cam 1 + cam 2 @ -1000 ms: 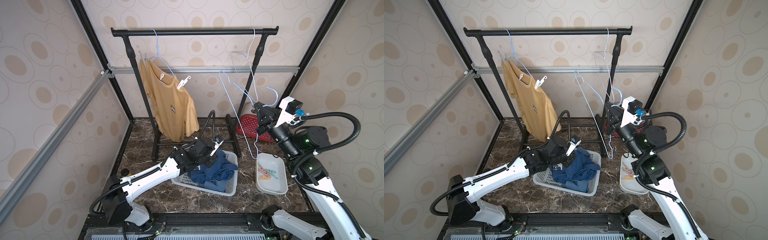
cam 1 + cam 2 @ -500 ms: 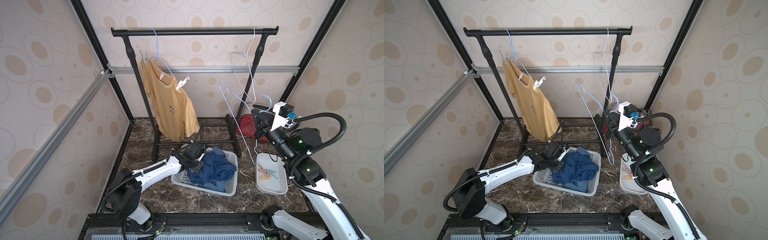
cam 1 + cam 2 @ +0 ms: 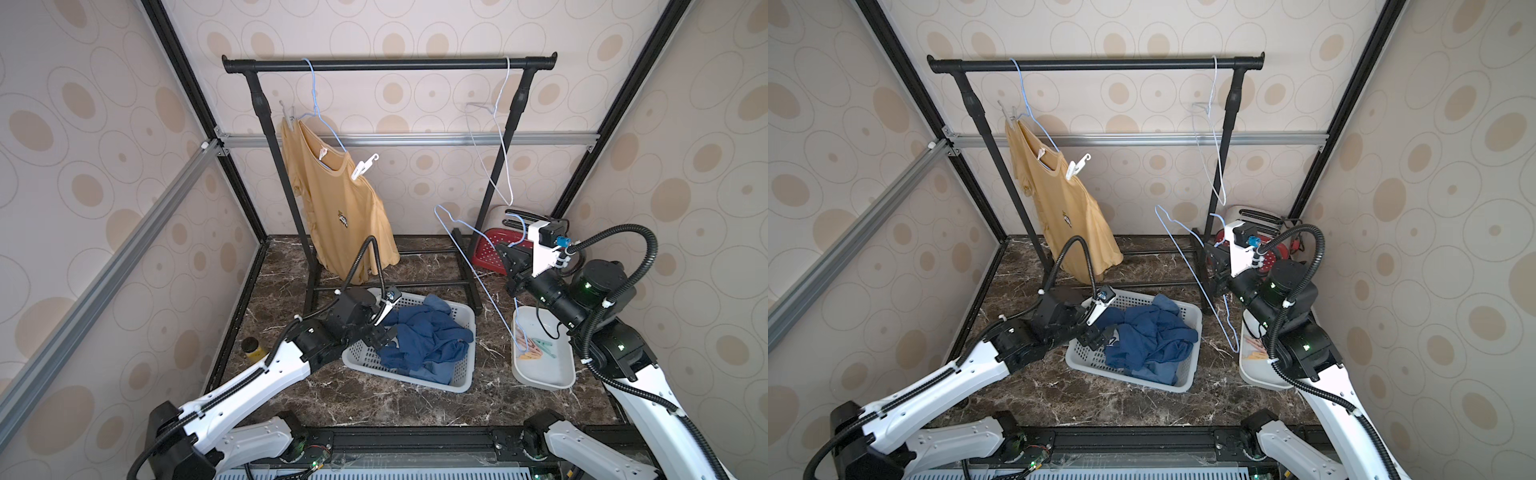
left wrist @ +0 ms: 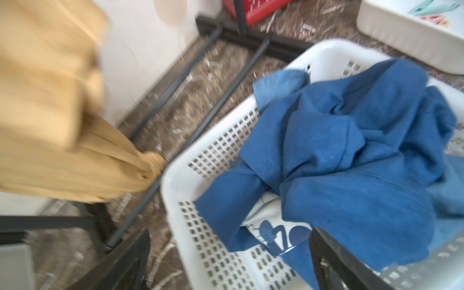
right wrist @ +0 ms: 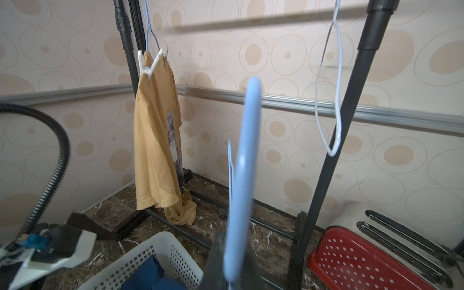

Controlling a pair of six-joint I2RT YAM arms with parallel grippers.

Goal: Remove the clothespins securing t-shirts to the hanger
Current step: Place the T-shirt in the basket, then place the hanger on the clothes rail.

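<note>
- left gripper (image 4: 229, 263) is spread wide and empty, right at the basket's (image 3: 465, 365) rim, blue t-shirts (image 3: 428, 340) piled inside
- right gripper (image 5: 231, 271) is pinched on a light blue hanger (image 5: 244, 150), right of the basket
- yellow t-shirt (image 3: 336, 208) hangs behind the basket, white clothespin (image 3: 363, 166) on its shoulder

Left arm (image 3: 249, 374) reaches low and forward, left gripper (image 4: 229, 234) with jaws spread wide; right arm (image 3: 615, 349) raised, elbow bent, right gripper (image 5: 233, 273) pinched tight on the blue hanger (image 5: 251, 120).
</note>
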